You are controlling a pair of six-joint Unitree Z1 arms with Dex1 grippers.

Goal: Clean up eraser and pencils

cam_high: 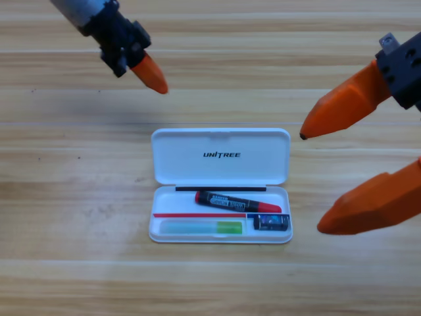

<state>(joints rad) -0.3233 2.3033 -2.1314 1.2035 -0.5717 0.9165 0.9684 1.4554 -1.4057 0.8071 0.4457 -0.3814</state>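
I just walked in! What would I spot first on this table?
The open white case in the middle, holding the black pencil, the pale pencil and the eraser. The right gripper spreads big orange jaws at its right; the left gripper is upper left.
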